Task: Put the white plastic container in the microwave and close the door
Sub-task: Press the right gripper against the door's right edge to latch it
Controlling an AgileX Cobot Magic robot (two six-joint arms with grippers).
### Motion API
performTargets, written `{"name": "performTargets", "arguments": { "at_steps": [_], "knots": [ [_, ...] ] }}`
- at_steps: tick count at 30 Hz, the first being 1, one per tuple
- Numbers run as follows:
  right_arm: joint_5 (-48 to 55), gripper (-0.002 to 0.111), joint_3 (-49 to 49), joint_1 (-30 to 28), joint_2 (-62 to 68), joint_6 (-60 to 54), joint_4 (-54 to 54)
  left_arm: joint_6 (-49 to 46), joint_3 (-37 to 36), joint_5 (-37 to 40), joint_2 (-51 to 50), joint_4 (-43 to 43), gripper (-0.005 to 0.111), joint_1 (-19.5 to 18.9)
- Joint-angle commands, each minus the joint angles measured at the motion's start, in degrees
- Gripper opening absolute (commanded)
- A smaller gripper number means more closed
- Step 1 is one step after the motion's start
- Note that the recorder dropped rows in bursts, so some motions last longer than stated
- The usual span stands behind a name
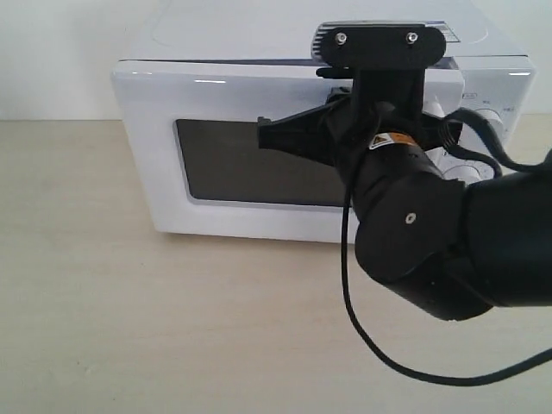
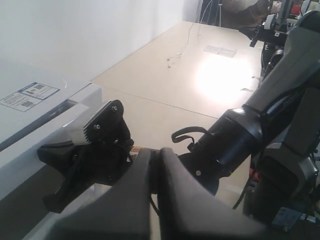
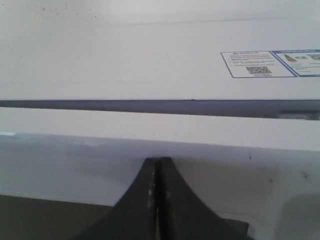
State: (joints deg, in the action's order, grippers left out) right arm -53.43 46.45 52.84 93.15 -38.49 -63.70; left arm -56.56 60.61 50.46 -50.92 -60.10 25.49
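Note:
The white microwave (image 1: 224, 43) stands at the back of the table. Its door (image 1: 155, 129) is still slightly open, dark window (image 1: 241, 168) facing me. The white plastic container is out of view. My right gripper (image 1: 297, 134) is shut and empty, its fingertips (image 3: 152, 172) touching the upper door (image 3: 75, 150) just under the top seam. The right arm covers the handle and most of the dials (image 1: 466, 171). My left gripper (image 2: 159, 152) is shut and empty, held off to the side, looking at the right arm (image 2: 235, 140) and the microwave (image 2: 30, 125).
The beige table (image 1: 129, 328) spreads in front of the microwave. A black cable (image 1: 362, 336) hangs from the right arm and loops over the table. Stickers (image 3: 270, 62) lie on the microwave's top. Other equipment (image 2: 280, 30) stands far behind.

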Motion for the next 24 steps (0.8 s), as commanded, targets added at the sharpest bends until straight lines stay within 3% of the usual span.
{"name": "performTargets", "arguments": {
  "at_steps": [1,13,24],
  "knots": [
    [-1.07,0.0,1.01,-2.45,0.6,-0.41,-0.86,0.99,-0.01,0.75,0.22,-0.46,0.004,0.35],
    [1.67,0.0,1.22,-7.21,0.7,0.03,0.1,0.98,-0.01,0.24,0.22,-0.27,0.004,0.35],
    [3.93,0.0,1.2,-5.32,-3.05,-5.03,-2.31,0.98,-0.01,0.12,0.22,1.03,0.004,0.35]
  ]
}}
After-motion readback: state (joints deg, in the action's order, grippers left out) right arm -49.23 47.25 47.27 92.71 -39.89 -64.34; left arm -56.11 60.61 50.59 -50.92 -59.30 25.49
